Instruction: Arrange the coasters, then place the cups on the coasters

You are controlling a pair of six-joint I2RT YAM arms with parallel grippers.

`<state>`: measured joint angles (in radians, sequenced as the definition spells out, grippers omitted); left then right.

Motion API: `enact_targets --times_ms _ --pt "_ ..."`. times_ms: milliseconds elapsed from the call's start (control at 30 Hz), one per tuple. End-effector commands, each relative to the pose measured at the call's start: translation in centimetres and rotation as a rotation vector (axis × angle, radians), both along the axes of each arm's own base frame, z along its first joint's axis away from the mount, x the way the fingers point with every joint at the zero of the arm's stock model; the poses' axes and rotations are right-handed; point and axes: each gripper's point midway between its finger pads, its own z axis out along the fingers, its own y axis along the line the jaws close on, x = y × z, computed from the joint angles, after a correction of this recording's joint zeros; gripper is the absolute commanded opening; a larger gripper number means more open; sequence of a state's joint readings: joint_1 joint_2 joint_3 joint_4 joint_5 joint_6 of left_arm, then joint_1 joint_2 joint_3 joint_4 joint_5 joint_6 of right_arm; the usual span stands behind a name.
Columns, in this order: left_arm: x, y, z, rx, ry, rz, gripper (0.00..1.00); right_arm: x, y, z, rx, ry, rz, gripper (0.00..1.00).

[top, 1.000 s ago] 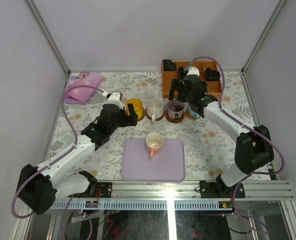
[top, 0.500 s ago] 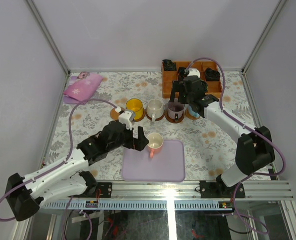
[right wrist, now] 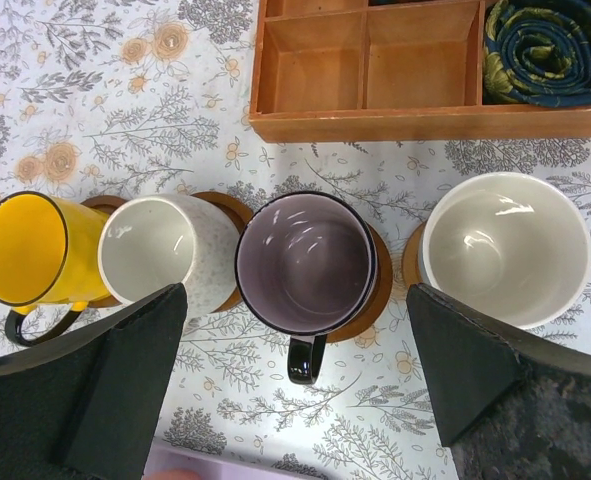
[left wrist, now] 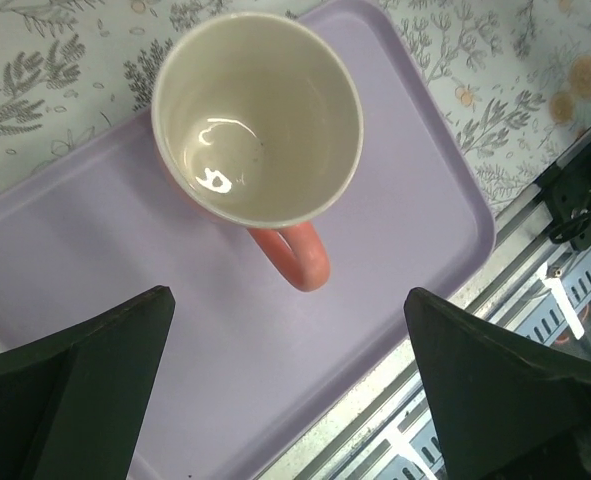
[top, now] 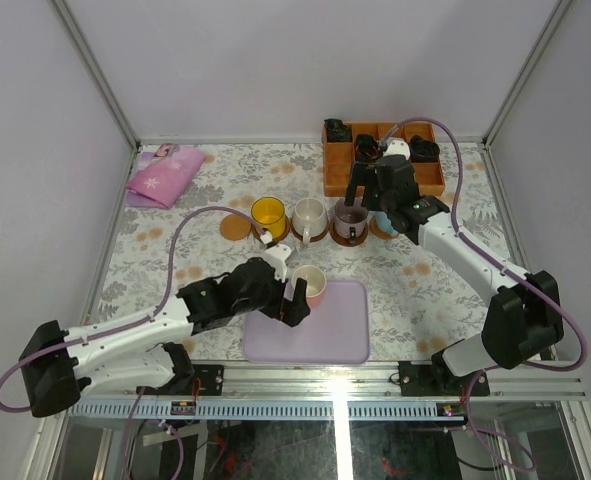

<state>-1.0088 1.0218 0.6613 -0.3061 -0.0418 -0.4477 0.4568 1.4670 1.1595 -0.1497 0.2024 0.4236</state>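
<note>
1. Handle of the pink cup (left wrist: 257, 120) points straight back at my left hand (left wrist: 290, 350). The cup's body lies just ahead of me, and the handle runs along my line of approach, toward the gap between my fingers (left wrist: 75, 365).
2. My left hand is spread wide and holds nothing; neither finger touches the cup.
3. That cup stands upright on the lavender tray (left wrist: 405, 190), toward its far edge. It is the only cup not in the row.
4. The empty coaster (top: 237, 227) sits at the left end of the row, just beside the yellow cup (top: 268, 213). It lies beyond the tray and to the left of the pink cup. My left arm is nearer to both, so I judge this carry is mine.
5. My right hand (top: 367, 193) hangs over the purple cup (right wrist: 305, 262), also spread wide and gripping nothing.
6. My left wrist view shows the handle's direction and the pale inside of the pink cup, but no coaster at all. In the top view my own hand mostly hides that handle.
7. My right wrist view shows brown rims under the cream cup (right wrist: 160, 250), the purple cup and the blue cup (right wrist: 505, 250), which the top view also gives. The empty coaster falls outside it.
8. I judge the risk is closing on the handle instead of the body, which could tip the cup.
</note>
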Motion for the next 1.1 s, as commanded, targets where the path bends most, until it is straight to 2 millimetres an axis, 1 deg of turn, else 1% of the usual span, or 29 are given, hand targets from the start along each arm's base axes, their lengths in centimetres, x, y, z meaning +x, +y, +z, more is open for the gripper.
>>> enact_targets --times_ms 0,167,400,633,733,900,1067 --pt "-0.2 -0.7 -0.6 0.014 -0.012 -0.022 1.0 -0.1 -0.9 1.4 0.002 -0.035 -0.036 0.99" --pt "0.2 -0.6 -2.5 0.065 -0.011 -0.024 1.0 0.0 -0.8 1.5 0.001 -0.039 -0.031 0.99" --pt "1.4 -1.5 -3.5 0.092 -0.045 -0.023 0.98 -0.1 -0.8 1.2 0.002 -0.035 -0.026 0.99" --pt "2.0 -2.3 -3.9 0.112 -0.055 -0.039 0.89 -0.3 -0.8 0.9 0.0 -0.035 -0.026 0.99" --pt "2.2 -2.5 -4.1 0.122 -0.063 -0.048 0.79 -0.4 -0.9 0.8 -0.001 -0.036 -0.025 0.99" --pt "2.3 -3.0 -4.1 0.123 -0.075 -0.074 0.55 -0.4 -0.8 0.7 0.007 -0.035 -0.025 0.99" --pt "2.1 -2.8 -4.1 0.124 -0.078 -0.085 0.34 -0.5 -0.5 0.5 0.027 -0.032 -0.021 0.99"
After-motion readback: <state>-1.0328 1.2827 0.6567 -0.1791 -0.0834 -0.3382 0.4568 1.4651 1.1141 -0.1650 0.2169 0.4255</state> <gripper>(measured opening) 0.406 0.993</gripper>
